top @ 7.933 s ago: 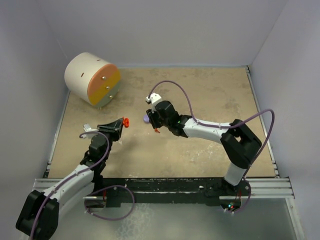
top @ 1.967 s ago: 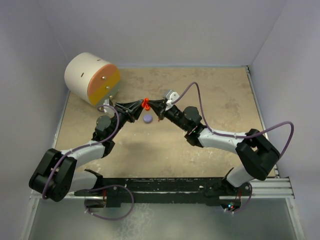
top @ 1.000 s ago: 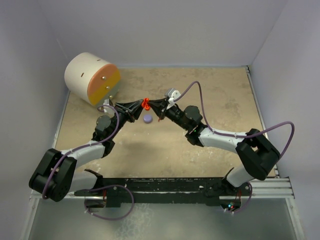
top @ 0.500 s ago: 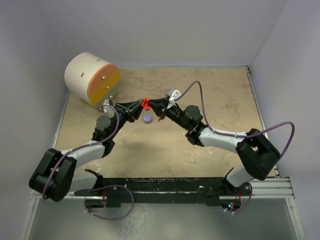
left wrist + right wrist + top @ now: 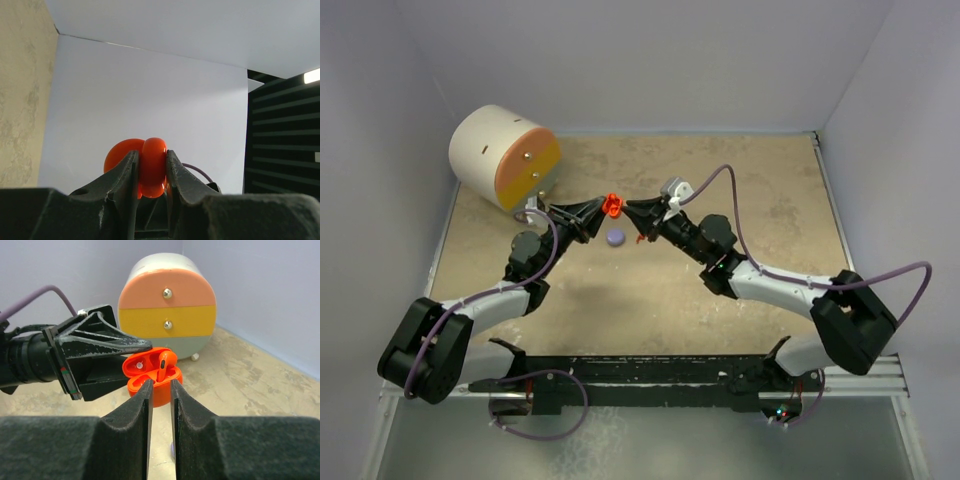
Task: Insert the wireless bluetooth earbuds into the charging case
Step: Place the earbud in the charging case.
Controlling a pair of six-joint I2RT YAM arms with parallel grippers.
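Red charging case [image 5: 150, 376], lid open, was pinched in the left gripper's [image 5: 151, 159] jaws above the desk [image 5: 740, 190], presented to the right gripper [image 5: 160, 384]. A red earbud [image 5: 163, 364] sat inside. The right jaws stood barely apart, and I could not tell whether they gripped it.

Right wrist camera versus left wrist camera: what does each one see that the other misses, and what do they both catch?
Only the right wrist view shows the red case open, with a red earbud sitting inside. A round drawer unit stands behind it on the table. The right jaws stand slightly apart just in front of the case.

Only the left wrist view shows a dark slatted panel on the right, and the case from the side, pinched between the left jaws.

Both show the red case held by the left jaws.
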